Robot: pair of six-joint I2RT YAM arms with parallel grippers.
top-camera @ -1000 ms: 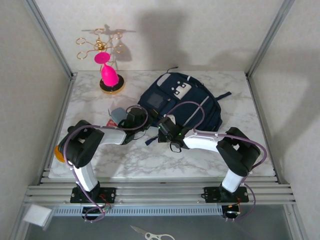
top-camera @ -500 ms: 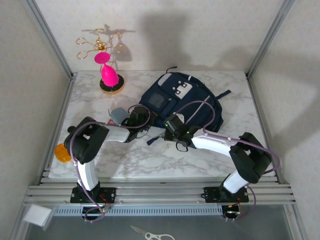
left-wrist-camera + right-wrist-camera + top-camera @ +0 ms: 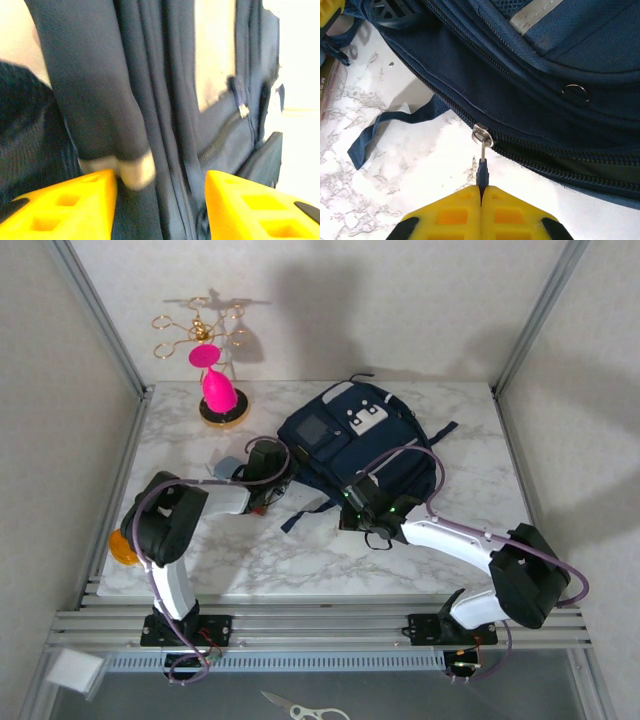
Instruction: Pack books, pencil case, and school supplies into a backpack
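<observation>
The navy backpack lies on the marble table, front patches up. My right gripper is shut on the dark zipper pull at the bag's near edge. The zipper teeth stand parted to the right of the slider. My left gripper is pressed against the bag's left side, jaws apart, with navy fabric and a white trim end between the yellow fingers. The grey-blue pencil case lies just left of that gripper. An orange piece sits at the table's left edge. No books are in view.
A gold wire stand with a pink piece stands at the back left. A loose navy strap trails on the marble in front of the bag. Metal frame posts flank the table, and scissors lie below its front rail.
My right gripper has travelled right along the bag's near edge with the zipper pull. The left gripper shifted up against the bag's left side, and the backpack moved back slightly.
</observation>
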